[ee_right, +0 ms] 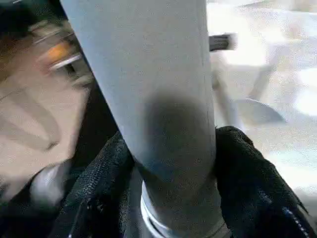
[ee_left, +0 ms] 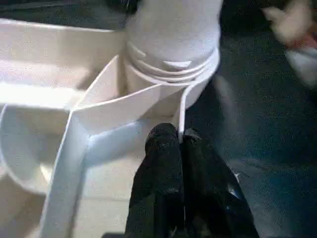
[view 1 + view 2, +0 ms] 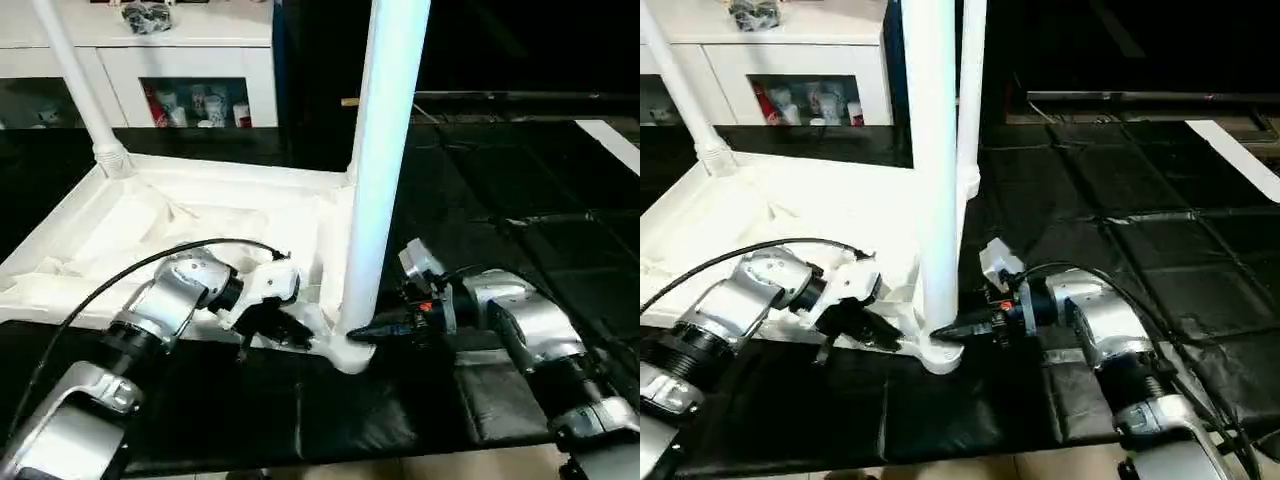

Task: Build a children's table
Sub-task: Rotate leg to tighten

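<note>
Tabletop (image 3: 200, 215) lies underside-up on the black floor (image 3: 520, 250), 3 legs upright in corner sockets. Right hand (image 1: 168, 163) clamps the near leg (image 3: 385, 150) just above its socket. Left hand (image 2: 181, 144), fingers together, pinches the tabletop's thin rim beside that socket

leg (image 3: 385, 150) upright in near corner socket (image 3: 345, 352); cabinet (image 3: 190, 70) behind.
</note>
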Controlling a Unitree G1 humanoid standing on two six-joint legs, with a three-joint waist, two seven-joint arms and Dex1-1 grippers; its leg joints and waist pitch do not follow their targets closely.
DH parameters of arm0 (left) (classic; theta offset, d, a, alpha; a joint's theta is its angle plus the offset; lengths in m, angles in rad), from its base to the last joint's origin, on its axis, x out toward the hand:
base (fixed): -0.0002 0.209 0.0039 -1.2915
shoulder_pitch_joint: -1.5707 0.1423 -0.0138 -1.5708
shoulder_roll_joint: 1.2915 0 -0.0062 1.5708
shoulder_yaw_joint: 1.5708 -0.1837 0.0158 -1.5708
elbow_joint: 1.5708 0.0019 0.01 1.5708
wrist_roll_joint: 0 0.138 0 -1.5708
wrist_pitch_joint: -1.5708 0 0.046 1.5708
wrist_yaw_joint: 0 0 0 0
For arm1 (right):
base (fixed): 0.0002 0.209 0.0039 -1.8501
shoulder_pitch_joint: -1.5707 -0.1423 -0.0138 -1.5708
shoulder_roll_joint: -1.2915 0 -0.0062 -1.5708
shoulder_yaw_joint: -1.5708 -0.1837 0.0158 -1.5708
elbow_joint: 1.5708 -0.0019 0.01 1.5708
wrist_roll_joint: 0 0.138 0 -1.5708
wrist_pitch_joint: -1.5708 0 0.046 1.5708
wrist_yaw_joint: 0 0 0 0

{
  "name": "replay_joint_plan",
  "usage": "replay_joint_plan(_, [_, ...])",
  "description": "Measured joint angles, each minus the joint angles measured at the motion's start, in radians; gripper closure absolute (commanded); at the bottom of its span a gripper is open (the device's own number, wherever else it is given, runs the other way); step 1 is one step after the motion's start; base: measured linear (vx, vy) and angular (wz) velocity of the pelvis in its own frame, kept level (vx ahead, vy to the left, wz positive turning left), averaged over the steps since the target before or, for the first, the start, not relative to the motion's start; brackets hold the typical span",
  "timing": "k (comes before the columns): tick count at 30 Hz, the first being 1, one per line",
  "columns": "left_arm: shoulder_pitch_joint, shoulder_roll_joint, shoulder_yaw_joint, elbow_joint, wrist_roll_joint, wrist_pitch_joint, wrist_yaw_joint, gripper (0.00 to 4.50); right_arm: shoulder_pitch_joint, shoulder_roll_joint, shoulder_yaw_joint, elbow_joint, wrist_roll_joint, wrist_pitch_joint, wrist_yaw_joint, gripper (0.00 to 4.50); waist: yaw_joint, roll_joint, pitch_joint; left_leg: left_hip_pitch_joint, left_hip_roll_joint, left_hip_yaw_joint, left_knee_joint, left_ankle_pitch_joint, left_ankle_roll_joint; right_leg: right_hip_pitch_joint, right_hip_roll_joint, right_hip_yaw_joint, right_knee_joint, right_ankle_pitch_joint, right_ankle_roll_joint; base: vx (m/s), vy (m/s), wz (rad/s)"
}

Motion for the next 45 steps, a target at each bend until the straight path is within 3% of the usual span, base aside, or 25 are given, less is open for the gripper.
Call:
replay_joint_plan(2, [-0.010, -0.015, 0.017, 0.013, 0.013, 0.048, 0.049, 4.50, 0.002, 0.028, -0.025, 0.001, -0.014, 0.004, -0.085, 2.42, -0.008, 0.000, 0.000, 0.002, 0.000, 0.000, 0.000, 0.000, 0.000, 0.001, 0.000, 0.000, 0.000, -0.001, 0.001, 0.000, 0.000, 0.00])
replay_joint_plan(5, [-0.040, -0.072, 0.058, 0.054, 0.023, 0.151, 0.183, 4.50, -0.004, 0.098, -0.081, 0.017, -0.050, -0.001, -0.290, 2.45, -0.043, 0.000, 0.000, 0.003, -0.001, 0.000, 0.001, 0.000, 0.000, 0.002, 0.000, 0.000, -0.001, -0.001, 0.001, 0.000, 0.000, 0.00])
replay_joint_plan(10, [-0.075, -0.176, 0.117, 0.111, 0.023, 0.234, 0.382, 4.50, -0.051, 0.177, -0.137, 0.064, -0.102, 0.003, -0.550, 2.49, -0.082, -0.001, -0.001, 0.001, -0.001, -0.002, 0.001, 0.000, 0.000, 0.001, 0.000, 0.000, -0.002, -0.001, 0.001, 0.000, 0.000, 0.00])
replay_joint_plan(15, [-0.107, -0.292, 0.210, 0.162, 0.018, 0.292, 0.618, 4.50, -0.129, 0.268, -0.184, 0.141, -0.155, -0.003, -0.820, 2.53, -0.089, -0.001, -0.001, -0.001, -0.001, -0.002, -0.001, 0.000, -0.001, -0.002, 0.001, -0.001, -0.002, 0.000, 0.001, 0.000, 0.000, 0.00])
replay_joint_plan(19, [-0.116, -0.314, 0.228, 0.167, 0.013, 0.305, 0.659, 4.50, -0.148, 0.287, -0.193, 0.169, -0.170, -0.030, -0.868, 2.53, -0.091, -0.001, -0.001, -0.003, -0.001, -0.002, -0.003, -0.002, 0.001, -0.003, 0.001, -0.001, -0.004, 0.001, -0.003, 0.000, 0.000, 0.00])
replay_joint_plan(21, [-0.116, -0.310, 0.228, 0.167, 0.014, 0.303, 0.648, 4.50, -0.148, 0.287, -0.194, 0.168, -0.170, -0.032, -0.860, 2.00, -0.092, -0.001, -0.001, -0.003, -0.001, -0.001, -0.004, -0.002, 0.001, -0.003, 0.001, -0.001, -0.005, 0.001, -0.003, 0.000, 0.000, 0.00])
replay_joint_plan(25, [-0.114, -0.285, 0.206, 0.162, 0.015, 0.293, 0.609, 4.50, -0.136, 0.289, -0.195, 0.157, -0.151, -0.033, -0.833, 1.58, -0.096, -0.001, -0.001, -0.003, -0.001, -0.001, -0.004, -0.002, 0.001, -0.003, 0.001, -0.001, -0.005, 0.001, -0.003, 0.000, 0.000, 0.00])
replay_joint_plan(30, [-0.101, -0.252, 0.177, 0.135, 0.016, 0.278, 0.545, 4.50, -0.108, 0.275, -0.194, 0.133, -0.136, -0.032, -0.761, 1.12, -0.091, -0.001, -0.001, -0.002, -0.001, -0.001, -0.004, -0.002, 0.001, -0.003, 0.001, -0.001, -0.005, 0.001, -0.003, 0.000, 0.000, 0.00])
replay_joint_plan(34, [-0.068, -0.196, 0.130, 0.089, 0.013, 0.225, 0.407, 4.50, -0.047, 0.195, -0.159, 0.084, -0.097, -0.031, -0.583, 0.91, -0.075, 0.000, 0.000, -0.002, -0.001, -0.001, -0.004, -0.002, 0.001, -0.003, 0.001, -0.002, -0.006, 0.001, -0.003, 0.000, 0.000, 0.00])
replay_joint_plan(36, [-0.060, -0.166, 0.112, 0.079, 0.012, 0.200, 0.340, 4.50, -0.033, 0.160, -0.130, 0.060, -0.091, -0.031, -0.500, 0.60, -0.067, 0.000, 0.000, -0.002, 0.000, -0.001, -0.003, -0.002, 0.001, -0.004, 0.001, -0.002, -0.005, 0.001, -0.003, 0.000, 0.000, 0.00])
replay_joint_plan(38, [-0.057, -0.132, 0.087, 0.074, 0.009, 0.160, 0.265, 4.50, -0.007, 0.110, -0.106, 0.018, -0.066, -0.031, -0.395, 0.55, -0.050, 0.000, 0.000, -0.002, 0.000, -0.001, -0.003, -0.002, 0.001, -0.003, 0.001, -0.002, -0.005, 0.001, -0.003, 0.000, 0.000, 0.00])
replay_joint_plan(40, [-0.047, -0.106, 0.076, 0.069, 0.004, 0.127, 0.210, 4.50, -0.001, 0.079, -0.089, 0.005, -0.056, -0.029, -0.318, 0.22, -0.044, 0.001, 0.000, -0.002, 0.000, -0.001, -0.002, -0.002, 0.001, -0.003, 0.001, -0.002, -0.005, 0.001, -0.003, 0.000, 0.000, 0.00])
replay_joint_plan(45, [-0.028, -0.042, 0.033, 0.032, -0.011, 0.065, 0.065, 4.50, 0.013, 0.004, -0.035, -0.020, -0.032, -0.023, -0.138, 0.04, -0.021, 0.002, 0.001, -0.004, 0.000, 0.000, -0.002, -0.002, 0.001, -0.002, 0.000, -0.001, -0.005, 0.001, -0.003, 0.000, 0.000, 0.00])
